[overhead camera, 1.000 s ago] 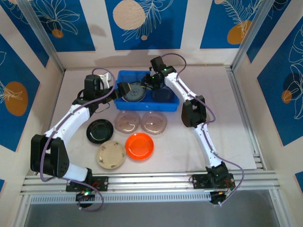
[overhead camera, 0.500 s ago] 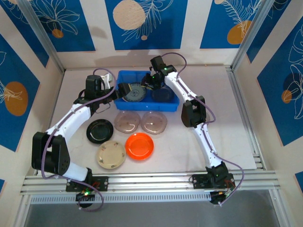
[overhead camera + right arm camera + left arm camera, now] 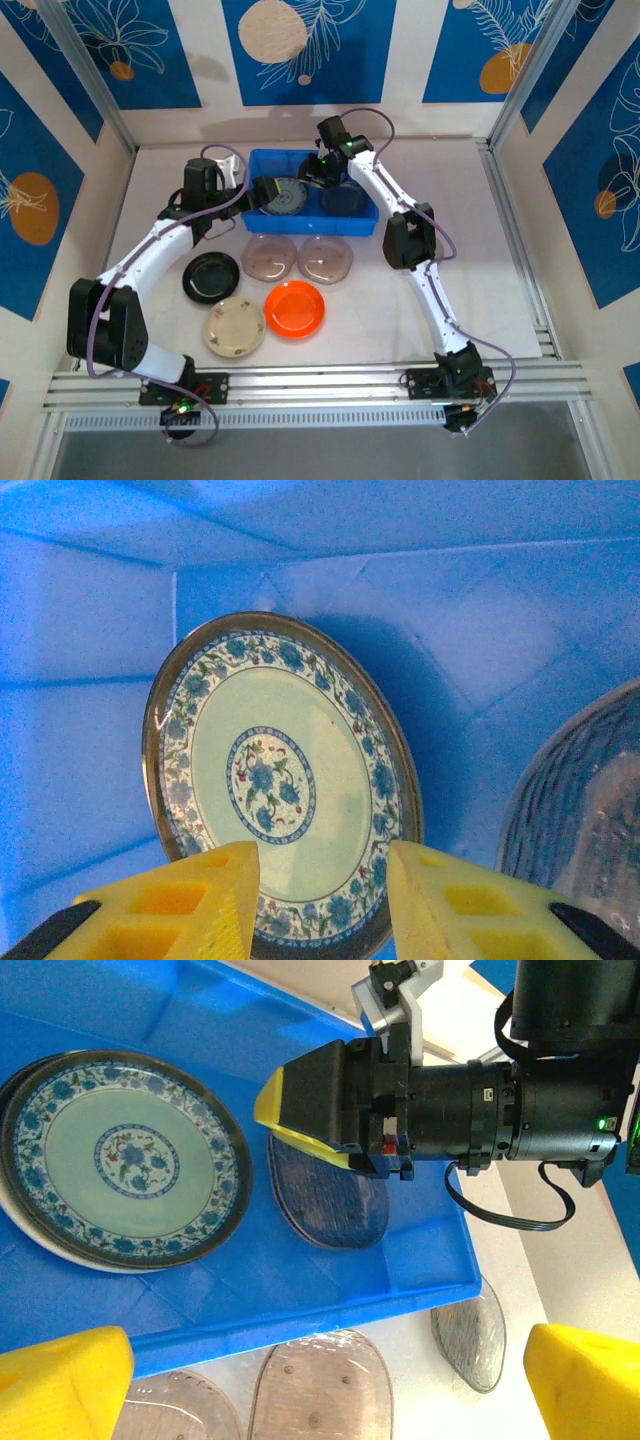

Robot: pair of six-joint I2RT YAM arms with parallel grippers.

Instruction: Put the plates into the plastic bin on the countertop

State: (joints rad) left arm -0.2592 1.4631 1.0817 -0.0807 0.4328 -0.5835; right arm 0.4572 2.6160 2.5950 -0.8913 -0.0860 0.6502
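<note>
The blue plastic bin [image 3: 365, 222] stands at the back of the white countertop [image 3: 480, 230]. Inside it the teal-patterned plate [image 3: 283, 196] [image 3: 125, 1160] [image 3: 280, 780] lies on top of a pale plate [image 3: 55, 1248], with a smoky-grey plate [image 3: 346, 201] [image 3: 330, 1200] [image 3: 585, 810] beside it. My right gripper [image 3: 309, 172] [image 3: 290, 1110] [image 3: 320, 855] hovers over the bin, open, with nothing between its yellow fingers [image 3: 190, 905]. My left gripper [image 3: 262, 189] [image 3: 320, 1390] is at the bin's left front, wide open and empty.
In front of the bin lie two translucent plates [image 3: 268, 258] [image 3: 326, 258], a black plate [image 3: 211, 276], a cream plate [image 3: 235, 326] and an orange plate [image 3: 296, 307]. A third translucent plate [image 3: 470, 1332] sits by the bin's right front corner.
The left gripper has edged slightly toward the bin. The right gripper stays over the bin with its jaws a touch wider. The plates have not moved.
</note>
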